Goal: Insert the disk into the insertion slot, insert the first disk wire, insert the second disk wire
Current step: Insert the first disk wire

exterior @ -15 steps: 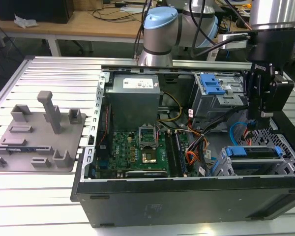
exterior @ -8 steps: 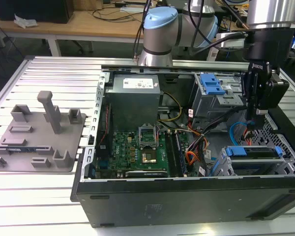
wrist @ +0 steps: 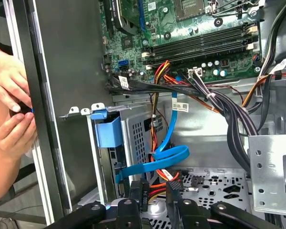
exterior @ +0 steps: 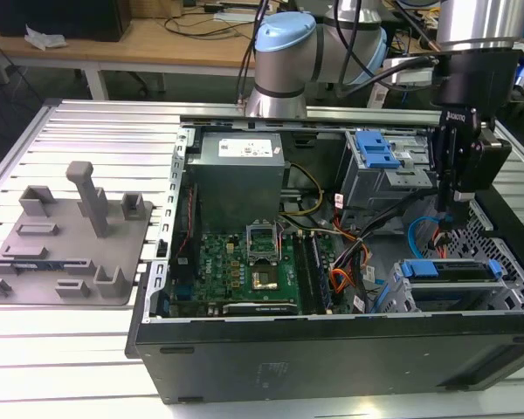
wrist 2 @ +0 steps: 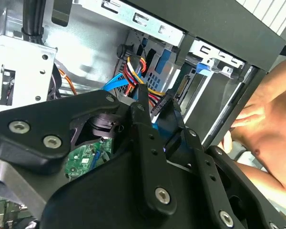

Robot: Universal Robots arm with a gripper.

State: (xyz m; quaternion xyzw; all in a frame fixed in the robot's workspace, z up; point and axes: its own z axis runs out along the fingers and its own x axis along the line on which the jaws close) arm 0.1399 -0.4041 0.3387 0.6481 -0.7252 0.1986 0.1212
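A slatted metal desk (exterior: 70, 349) carries an open computer case (exterior: 332, 358), laid on its side so the arm (exterior: 284, 52) can reach straight down into it. Near the case's corner on the exterior view's right sits the insertion slot (exterior: 393, 292), a grey perforated cage. The disk (exterior: 445, 269) is already inside it, its blue carrier level with the cage mouth, so the first step looks done. The gripper (exterior: 451, 223) hangs just beside that cage, on its far side, probably because the disk's ports face that way.

The second wrist view gives the close detail. The jaws are about half open and appear to pinch a black connector (wrist 2: 163, 102) trailing red and yellow wires. The first wrist view adds a looped blue cable (wrist: 169, 155) lying beside the cage, and a person's hand (wrist: 7, 83) at the case's outer wall.
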